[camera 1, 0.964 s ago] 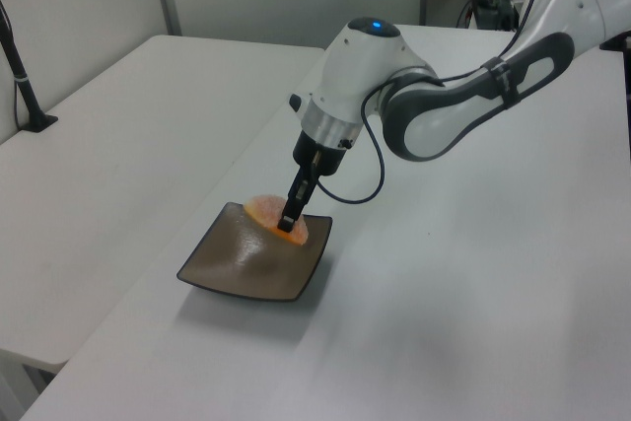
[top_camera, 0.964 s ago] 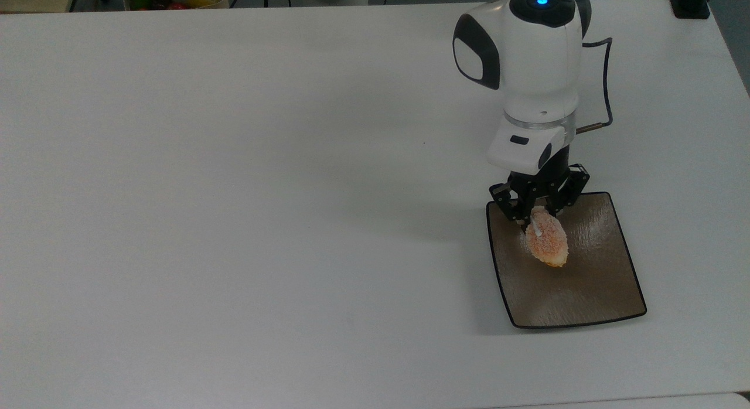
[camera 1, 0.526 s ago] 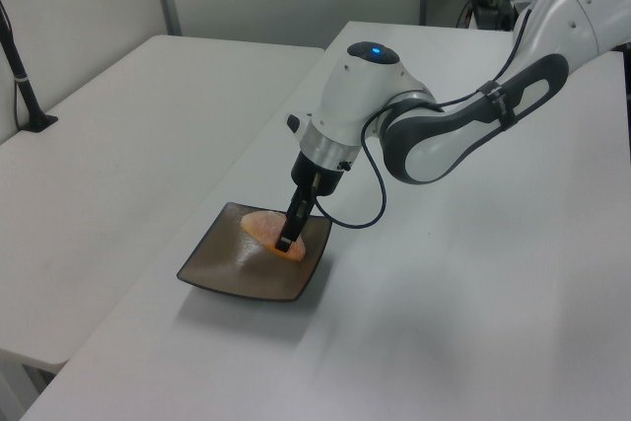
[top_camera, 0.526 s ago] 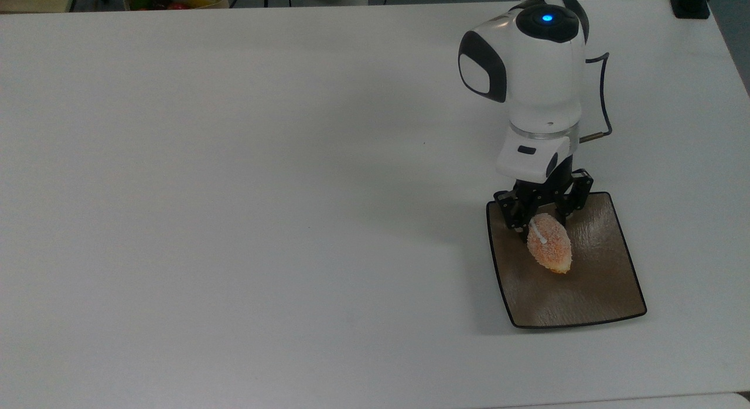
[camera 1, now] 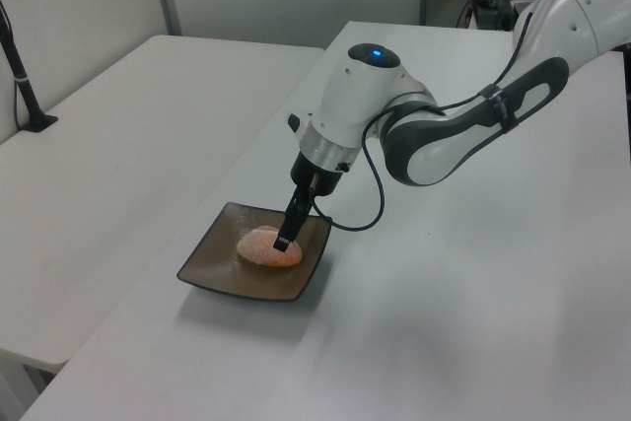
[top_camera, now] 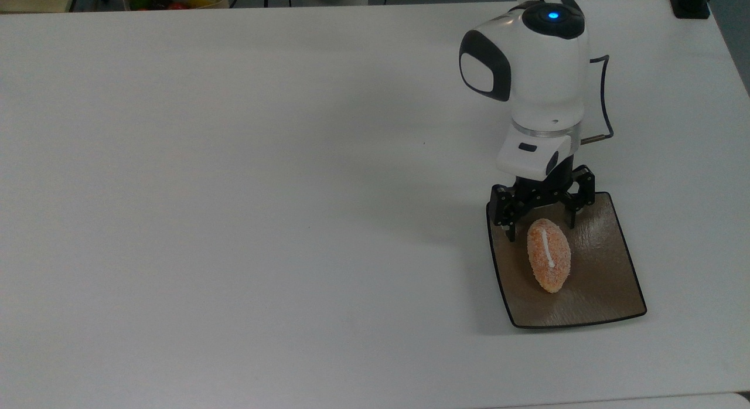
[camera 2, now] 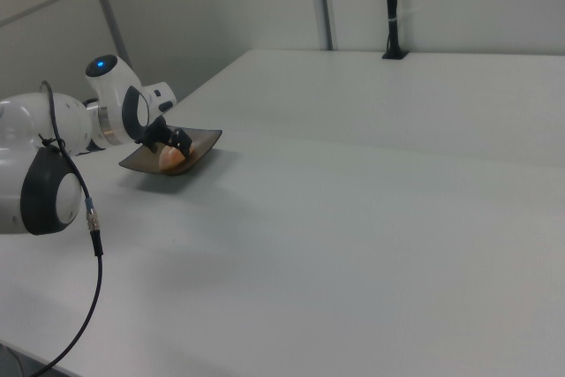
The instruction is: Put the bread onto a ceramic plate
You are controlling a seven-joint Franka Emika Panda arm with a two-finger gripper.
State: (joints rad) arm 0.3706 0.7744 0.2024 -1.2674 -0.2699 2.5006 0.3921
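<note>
Counter (top_camera: 234, 192): white, wide, bare across most of the top view; seen also in the left view (camera 1: 473, 322) and the right view (camera 2: 371, 218).
Arm (top_camera: 536, 75): white Franka housing with black panels and a blue light on the cap, reaching down over the far edge of the plate in the top view; in the left view (camera 1: 444, 130) stretched in from the left view's upper right; in the right view (camera 2: 53, 156) at the right view's left edge, with a black cable hanging beside it.
Ceramic plate (top_camera: 603, 280): square, brown-taupe, glossy, thin dark rim, flat on the counter at the top view's lower right; in the left view (camera 1: 212, 263) near the counter's front edge; in the right view (camera 2: 205, 139) small and dark by the arm.
Bread (top_camera: 548, 254): oval, orange-pink, crumb-speckled, white stripe along the top, lying on the plate's middle, long axis running toward the top view's bottom; resting on the plate in the left view (camera 1: 261, 246); partly hidden behind the plate's rim in the right view (camera 2: 171, 157).
Gripper (top_camera: 542, 217): black, just above the bread's far end in the top view; low over the bread in the left view (camera 1: 286, 240).
Fingers (top_camera: 509, 217): spread apart, one on each side of the bread's far tip, not gripping it.
</note>
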